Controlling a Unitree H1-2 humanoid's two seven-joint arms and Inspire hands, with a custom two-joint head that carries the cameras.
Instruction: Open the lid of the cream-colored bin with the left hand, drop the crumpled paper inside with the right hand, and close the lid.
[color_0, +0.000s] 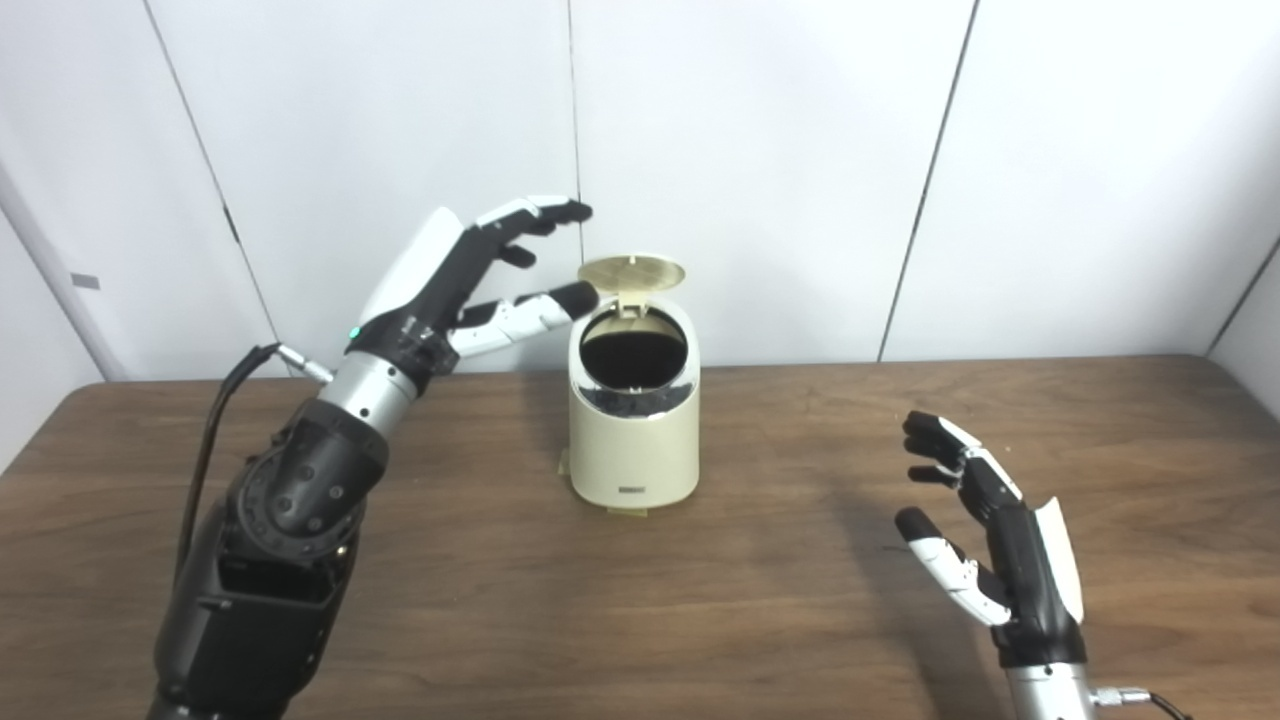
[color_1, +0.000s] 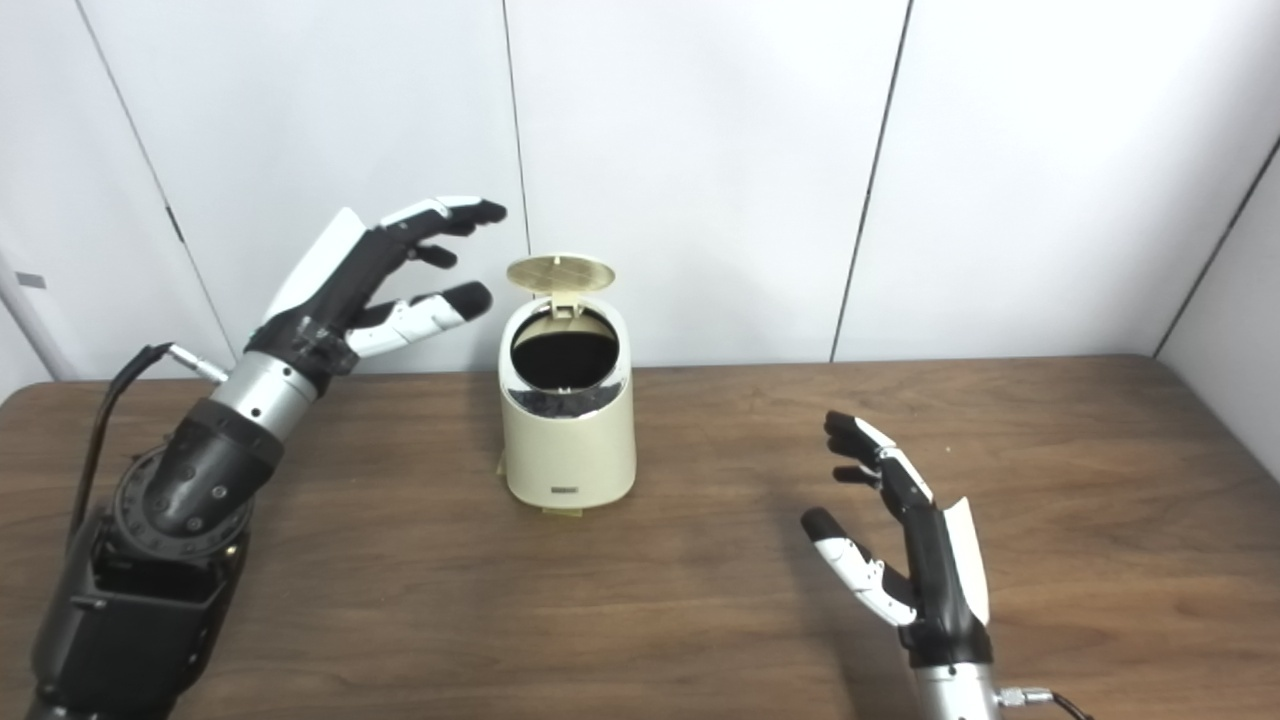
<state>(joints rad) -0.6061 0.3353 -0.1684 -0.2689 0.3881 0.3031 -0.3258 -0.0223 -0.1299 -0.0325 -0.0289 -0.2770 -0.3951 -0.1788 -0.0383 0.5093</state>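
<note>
The cream-colored bin (color_0: 633, 440) stands on the wooden table near the back wall, its round lid (color_0: 631, 271) flipped up and its dark inside showing. My left hand (color_0: 470, 280) hovers raised just left of the lid, open, fingers spread and pointing toward the lid, holding nothing. My right hand (color_0: 985, 530) is low over the table to the right of the bin, open and empty, fingers apart. No crumpled paper shows anywhere in either view.
The brown wooden table (color_0: 700, 600) stretches wide in front of the bin. White wall panels (color_0: 760, 150) rise right behind it. A black cable (color_0: 215, 420) loops from my left forearm.
</note>
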